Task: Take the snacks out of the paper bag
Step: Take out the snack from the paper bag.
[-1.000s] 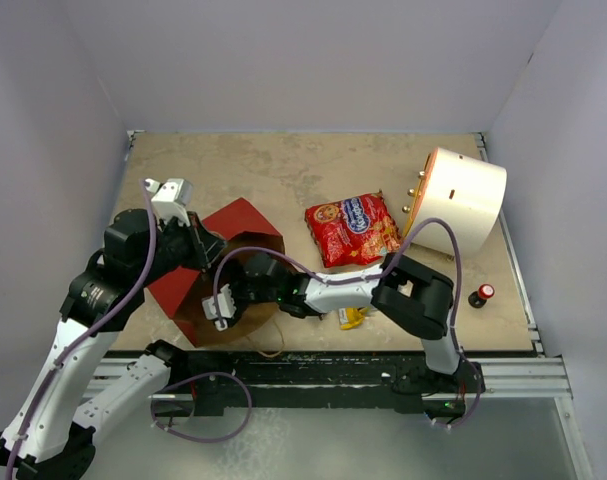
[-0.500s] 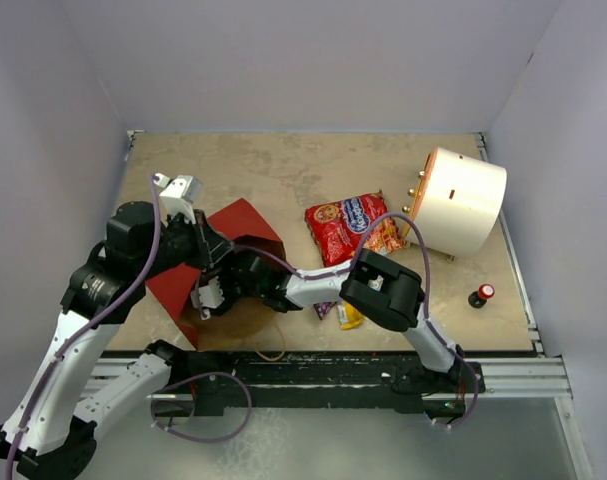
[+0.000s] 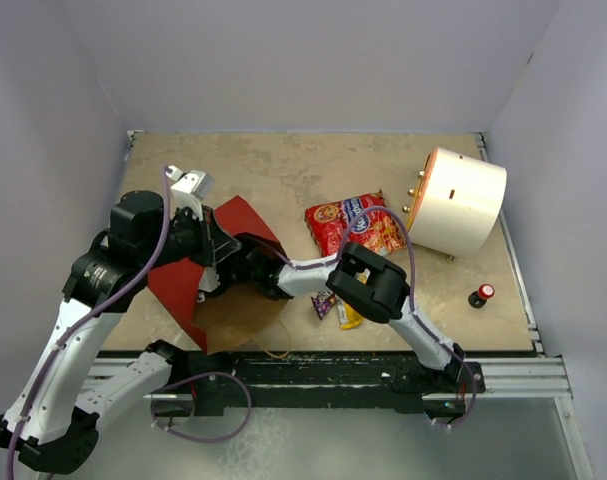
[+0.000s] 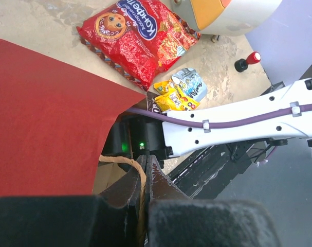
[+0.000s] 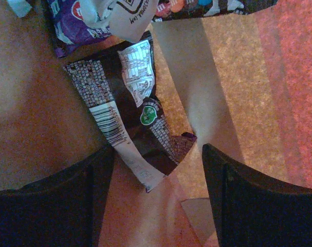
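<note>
The red paper bag (image 3: 183, 280) lies on its side at the left, its kraft inside (image 5: 233, 62) showing. My left gripper (image 4: 145, 165) is shut on the bag's twisted paper handle (image 4: 126, 162) and holds the mouth up. My right arm (image 3: 308, 272) reaches into the bag. Inside, my right gripper (image 5: 157, 154) is open, with a brown wrapper (image 5: 130, 108) lying between its fingers. A purple wrapper (image 5: 73, 25) lies beyond it. The large red packet (image 3: 351, 225) and small purple (image 3: 324, 303) and yellow (image 3: 349, 317) wrappers lie outside on the table.
A white cylinder with an orange face (image 3: 465, 200) lies at the right rear. A small red-capped black knob (image 3: 481, 294) stands near the right wall. Grey walls close in three sides. The metal rail (image 3: 383, 365) runs along the near edge.
My right arm has pushed further down, deeper into the bag. My left gripper has barely moved, still holding up the bag's mouth.
</note>
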`<act>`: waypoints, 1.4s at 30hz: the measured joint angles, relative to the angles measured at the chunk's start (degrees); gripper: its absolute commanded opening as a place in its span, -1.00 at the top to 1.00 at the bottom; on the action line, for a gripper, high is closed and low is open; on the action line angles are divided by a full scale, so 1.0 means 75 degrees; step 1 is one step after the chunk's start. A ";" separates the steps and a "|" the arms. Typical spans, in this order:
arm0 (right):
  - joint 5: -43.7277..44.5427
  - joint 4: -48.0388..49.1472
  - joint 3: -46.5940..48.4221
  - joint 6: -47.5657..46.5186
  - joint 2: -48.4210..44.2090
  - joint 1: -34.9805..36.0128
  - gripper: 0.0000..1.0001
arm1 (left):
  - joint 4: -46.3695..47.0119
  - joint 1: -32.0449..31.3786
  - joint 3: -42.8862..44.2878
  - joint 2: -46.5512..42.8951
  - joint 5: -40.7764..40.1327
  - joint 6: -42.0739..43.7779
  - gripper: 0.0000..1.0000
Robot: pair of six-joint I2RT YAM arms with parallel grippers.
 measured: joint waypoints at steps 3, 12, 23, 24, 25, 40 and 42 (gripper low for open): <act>-0.0006 0.0026 0.0178 -0.0023 0.0175 -0.0041 -0.08 | -0.0117 0.0000 0.0052 0.0055 0.0020 0.0012 1.00; -0.0256 -0.0140 0.0271 0.0058 0.0268 -0.0085 0.81 | -0.0221 0.0000 0.0067 -0.0082 -0.0268 -0.0090 1.00; -0.0376 -0.0262 -0.0915 0.0743 -0.1090 -0.0178 1.00 | 0.0026 0.0003 -0.0044 -0.0402 -0.1338 -0.0603 1.00; -0.0367 -0.0265 -0.1084 0.0839 -0.1355 -0.0187 1.00 | 0.0067 0.0003 -0.0047 -0.0411 -0.1443 -0.0632 1.00; -0.0364 -0.0274 -0.1268 0.0924 -0.1635 -0.0187 1.00 | 0.0102 0.0003 -0.0052 -0.0425 -0.1521 -0.0664 1.00; -0.0787 -0.2294 -0.4164 0.2358 -0.6729 -0.0178 1.00 | 0.0670 -0.0006 -0.1046 -0.0924 -0.2101 -0.1087 1.00; -0.0836 -0.2850 -0.4398 0.2547 -0.7702 -0.0178 1.00 | 0.0734 -0.0006 -0.1169 -0.0906 -0.2148 -0.1125 1.00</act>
